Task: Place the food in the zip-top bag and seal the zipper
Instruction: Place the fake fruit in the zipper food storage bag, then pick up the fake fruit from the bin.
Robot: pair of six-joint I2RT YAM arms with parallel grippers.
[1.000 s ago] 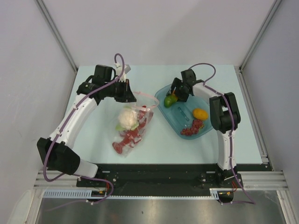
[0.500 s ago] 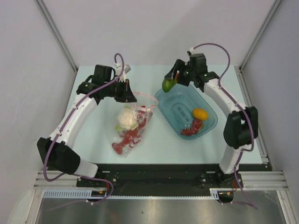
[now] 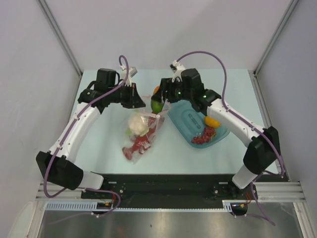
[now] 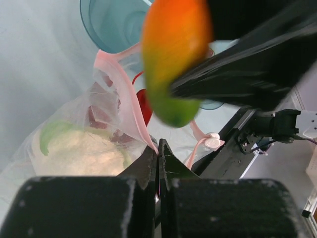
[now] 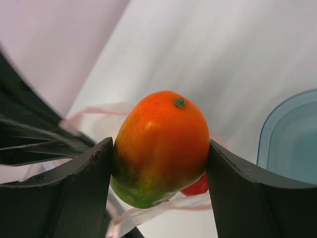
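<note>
The zip-top bag lies left of centre with the white cauliflower and red lobster inside. My left gripper is shut on the pink zipper strip at the bag's mouth, holding that edge up. The white slider hangs beside it. My right gripper is shut on the green-orange piece and hovers just above the mouth, close to the left gripper. In the top view the piece sits between both arms.
The translucent blue bowl stands right of the bag, holding a yellow-orange fruit and a dark red clump. Its rim shows in the right wrist view. Grey walls enclose the table on three sides.
My right arm lifted the green-orange piece out of the bowl and swung it left to hover over the bag's mouth. The left gripper kept its hold; the bag shifted slightly.
</note>
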